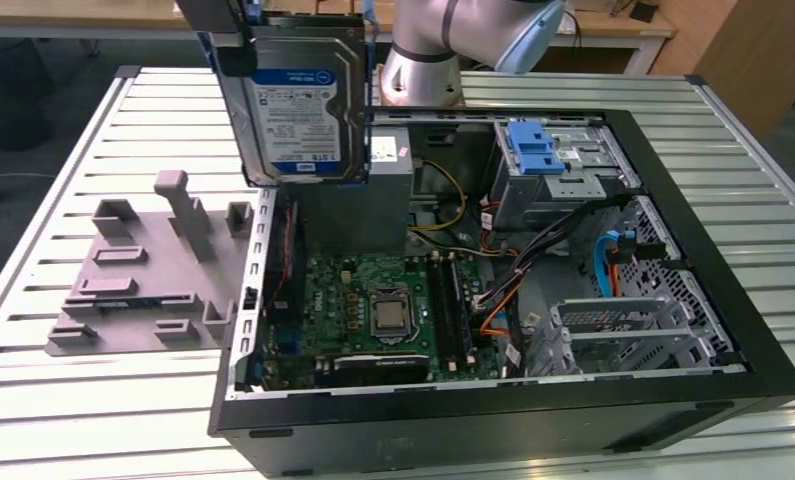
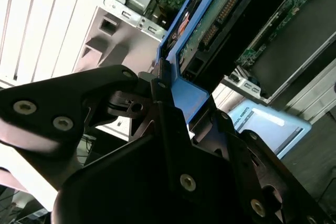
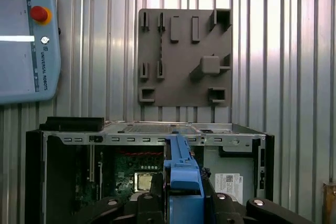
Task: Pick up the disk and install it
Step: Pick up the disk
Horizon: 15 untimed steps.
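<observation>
Claw clenched on disk, disk held in air over open computer case.
Claw [image 2: 181,100] grips the blue frame edge of the disk [image 1: 297,95]. Disk upright, label twd ext. camera, above the case [image 1: 504,425] wall on the exterior view's left. Case lies open on slatted worktop [image 1: 90,410], circuit board [image 1: 370,310] exposed inside. Grey holder plate [image 1: 144,270] on worktop just beside case, exterior view's left.

Blue-edged disk [image 3: 181,169] seen edge-on, clamped in the black pincer [image 3: 184,188], over an open computer case [image 3: 37,171], grey slotted fixture plate [image 3: 184,56] and pendant [image 3: 26,35] on slatted counter [image 3: 283,51]
</observation>
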### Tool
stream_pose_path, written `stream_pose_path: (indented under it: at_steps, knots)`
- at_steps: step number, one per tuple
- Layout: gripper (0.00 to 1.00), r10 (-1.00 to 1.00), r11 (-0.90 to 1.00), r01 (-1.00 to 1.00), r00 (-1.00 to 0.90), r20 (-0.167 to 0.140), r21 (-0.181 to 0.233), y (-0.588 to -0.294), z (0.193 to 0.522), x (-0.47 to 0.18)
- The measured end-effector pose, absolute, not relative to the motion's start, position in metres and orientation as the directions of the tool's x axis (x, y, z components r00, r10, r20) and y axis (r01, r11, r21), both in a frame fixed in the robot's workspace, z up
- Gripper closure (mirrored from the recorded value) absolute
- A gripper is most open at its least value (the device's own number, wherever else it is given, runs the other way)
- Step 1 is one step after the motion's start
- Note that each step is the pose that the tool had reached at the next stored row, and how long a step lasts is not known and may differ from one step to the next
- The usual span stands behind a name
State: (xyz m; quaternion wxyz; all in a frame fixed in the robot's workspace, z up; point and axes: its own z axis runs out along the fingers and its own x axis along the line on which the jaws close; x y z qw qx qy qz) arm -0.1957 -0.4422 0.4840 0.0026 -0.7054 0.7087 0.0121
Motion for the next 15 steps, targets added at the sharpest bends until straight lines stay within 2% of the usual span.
stream_pose_path:
  at_steps: [15]
  knots:
    - [0.64, -1.000, 0.005, -1.000, -0.005, -0.021, 0.013, -0.446, 0.482, -0.128]
